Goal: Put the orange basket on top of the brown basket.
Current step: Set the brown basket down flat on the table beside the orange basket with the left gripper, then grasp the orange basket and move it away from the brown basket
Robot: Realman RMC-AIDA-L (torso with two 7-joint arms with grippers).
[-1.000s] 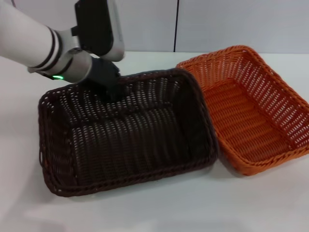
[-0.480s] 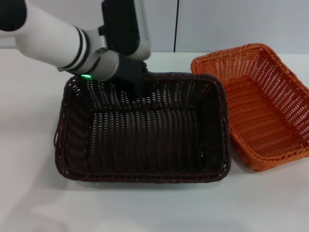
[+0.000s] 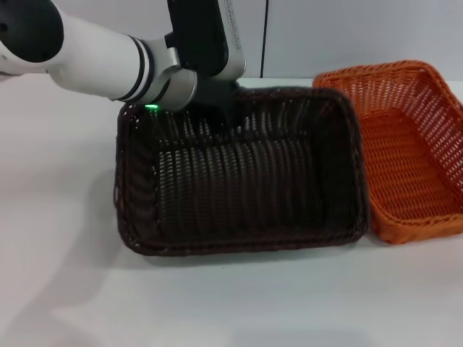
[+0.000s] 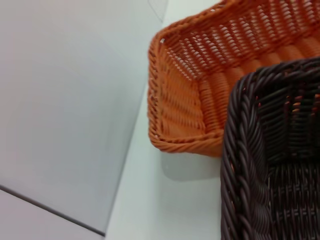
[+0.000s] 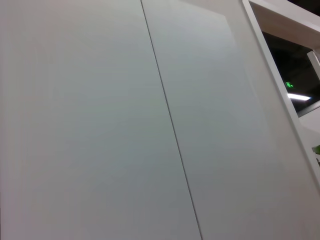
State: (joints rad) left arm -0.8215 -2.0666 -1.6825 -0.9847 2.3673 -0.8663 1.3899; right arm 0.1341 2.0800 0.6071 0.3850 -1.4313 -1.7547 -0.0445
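Note:
The brown basket [image 3: 246, 188] sits mid-table, its far side raised a little. My left gripper [image 3: 224, 119] is shut on the middle of its far rim. The orange basket [image 3: 405, 152] stands on the table to the right, and the brown basket's right rim touches or overlaps its left rim. The left wrist view shows a corner of the brown basket [image 4: 270, 165] close up, with the orange basket [image 4: 210, 90] just beyond it. My right gripper is out of view; its wrist view shows wall panels and a dark opening.
The white table [image 3: 65, 217] extends to the left of the baskets and in front of them. A pale panelled wall [image 3: 347, 36] stands behind the table.
My left gripper has moved to the right, carrying the brown basket by its far rim. The brown basket now reaches the orange basket, which has been pushed right and turned slightly.

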